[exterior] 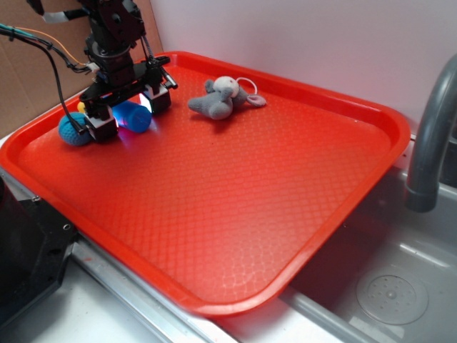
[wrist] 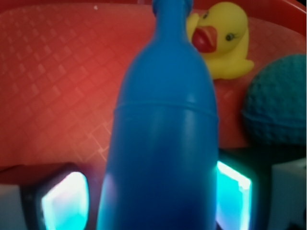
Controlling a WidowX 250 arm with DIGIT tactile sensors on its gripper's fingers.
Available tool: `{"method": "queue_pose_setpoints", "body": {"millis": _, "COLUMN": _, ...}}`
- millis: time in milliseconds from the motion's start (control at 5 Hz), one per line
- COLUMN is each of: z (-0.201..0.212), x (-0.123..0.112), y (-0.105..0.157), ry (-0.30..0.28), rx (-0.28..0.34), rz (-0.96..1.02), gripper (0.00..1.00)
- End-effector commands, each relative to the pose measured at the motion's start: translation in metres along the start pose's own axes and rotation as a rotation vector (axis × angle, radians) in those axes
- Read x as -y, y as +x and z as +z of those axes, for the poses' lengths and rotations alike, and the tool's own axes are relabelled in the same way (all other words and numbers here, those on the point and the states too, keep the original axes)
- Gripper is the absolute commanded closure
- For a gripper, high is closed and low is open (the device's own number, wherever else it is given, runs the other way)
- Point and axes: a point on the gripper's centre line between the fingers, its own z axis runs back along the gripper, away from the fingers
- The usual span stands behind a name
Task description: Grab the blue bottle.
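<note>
The blue bottle point(exterior: 133, 116) lies on its side at the upper left of the red tray point(exterior: 235, 214). The gripper point(exterior: 130, 108) is low over it, with one jaw on each side of the bottle's body. In the wrist view the bottle point(wrist: 163, 143) fills the middle of the frame, its thin neck pointing to the top. The two glowing pads point(wrist: 64, 201) sit at the lower left and lower right, close beside the bottle. The jaws are open about as wide as the bottle. They do not press on it yet, so it is not held.

The bottle looks like smooth, hard plastic. It is likely light and stiff, and it may be slippery. It is round, so it could roll or pop out if squeezed off-center. The wide middle of the body, right between the pads, seems the best spot to hold.

A yellow duck point(wrist: 223, 43) sits near the neck. A teal ball point(exterior: 73, 129) is just beside the gripper, at the right in the wrist view. A gray stuffed toy point(exterior: 221, 98) lies well apart, toward the top of the tray.
</note>
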Motion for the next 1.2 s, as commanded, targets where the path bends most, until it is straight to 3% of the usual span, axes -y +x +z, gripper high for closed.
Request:
{"method": "queue_pose_setpoints", "body": {"millis": 0, "z": 0.028, "x": -0.008, "y": 0.003, "ry": -0.039, "rx": -0.032, "rz": -0.188, "gripper": 1.00}}
{"method": "queue_pose_setpoints", "body": {"millis": 200, "z": 0.064, "x": -0.008, "y": -0.002, "ry": -0.068, "rx": -0.062, "rz": -0.423, "gripper": 1.00}}
{"method": "queue_pose_setpoints", "body": {"millis": 400, "z": 0.091, "x": -0.006, "y": -0.012, "ry": -0.101, "rx": -0.173, "rz": -0.665, "gripper": 1.00}}
{"method": "queue_pose_setpoints", "body": {"millis": 600, "z": 0.127, "x": -0.017, "y": -0.042, "ry": -0.109, "rx": -0.179, "rz": -0.917, "gripper": 1.00}}
{"method": "queue_pose_setpoints", "body": {"millis": 1000, "z": 0.190, "x": -0.062, "y": -0.069, "ry": -0.275, "rx": -0.235, "rz": -1.397, "gripper": 1.00}}
